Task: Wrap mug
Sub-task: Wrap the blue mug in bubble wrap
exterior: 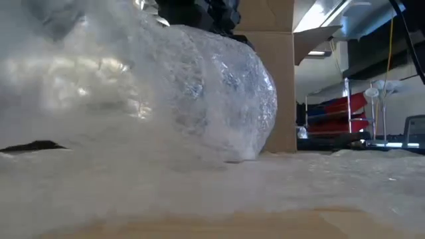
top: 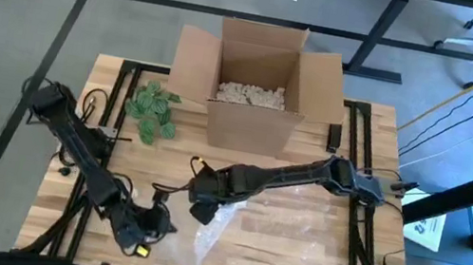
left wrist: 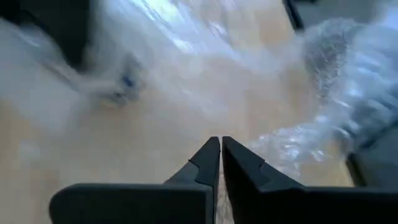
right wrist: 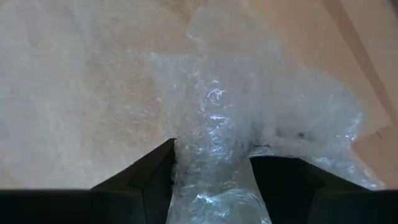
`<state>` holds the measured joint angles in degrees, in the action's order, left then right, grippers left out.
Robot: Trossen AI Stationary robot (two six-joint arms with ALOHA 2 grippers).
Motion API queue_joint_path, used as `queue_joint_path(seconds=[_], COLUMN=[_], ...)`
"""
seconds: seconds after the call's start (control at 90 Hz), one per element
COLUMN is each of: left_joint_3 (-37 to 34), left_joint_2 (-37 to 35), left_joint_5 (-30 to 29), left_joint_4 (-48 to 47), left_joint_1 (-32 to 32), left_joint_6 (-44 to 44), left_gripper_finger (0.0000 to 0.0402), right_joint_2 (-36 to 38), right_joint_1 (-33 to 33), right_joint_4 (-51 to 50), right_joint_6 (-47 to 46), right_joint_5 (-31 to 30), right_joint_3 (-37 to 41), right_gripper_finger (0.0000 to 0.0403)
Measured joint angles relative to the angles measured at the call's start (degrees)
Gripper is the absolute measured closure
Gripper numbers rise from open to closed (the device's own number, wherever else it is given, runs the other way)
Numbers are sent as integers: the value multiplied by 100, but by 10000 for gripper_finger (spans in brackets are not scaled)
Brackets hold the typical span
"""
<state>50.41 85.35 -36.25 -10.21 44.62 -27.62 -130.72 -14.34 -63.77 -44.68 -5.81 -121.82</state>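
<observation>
A bundle of clear bubble wrap point(top: 209, 227) lies on the wooden table point(top: 293, 258) near its front middle, and it looms large in the low view point(exterior: 199, 93). The mug itself does not show in any view. My right gripper point(top: 202, 206) reaches in from the table's right and is shut on the bundle point(right wrist: 211, 124). My left gripper point(top: 152, 224) is shut with nothing between its fingers point(left wrist: 220, 144), just left of the bundle and low over the table. My right gripper pinches a bunched, several-layered part of the bubble wrap point(right wrist: 211, 163) between its two fingers, one finger on each side. The fingers slant down from the table's right. The rest of the wrap point(right wrist: 298, 130) spreads out past the fingertips onto the table.
An open cardboard box point(top: 254, 87) holding packing peanuts stands at the far middle, with a green plant sprig point(top: 154, 109) to its left. More flat bubble wrap point(top: 308, 223) covers the table under the right arm. Bare wood lies at the front right.
</observation>
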Motion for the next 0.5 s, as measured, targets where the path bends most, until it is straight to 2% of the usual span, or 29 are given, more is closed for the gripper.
queue_joint_path(seconds=[0.156,0.389,0.5], left_joint_3=[0,0,0], left_joint_2=[-5,-8,-8], left_joint_5=[-778,-826,-828], left_joint_4=[-10,5,4], left_joint_1=[-262,-604,-755], left_joint_6=[372,750,930], left_gripper_finger=[401,401,401], right_joint_2=[0,-4,-4], right_joint_1=[-35,-175,-173], right_joint_4=[170,308,304], right_joint_6=[-1,169,292], right_joint_5=[116,91,415], right_joint_3=[0,0,0], right_gripper_finger=[215,215,215])
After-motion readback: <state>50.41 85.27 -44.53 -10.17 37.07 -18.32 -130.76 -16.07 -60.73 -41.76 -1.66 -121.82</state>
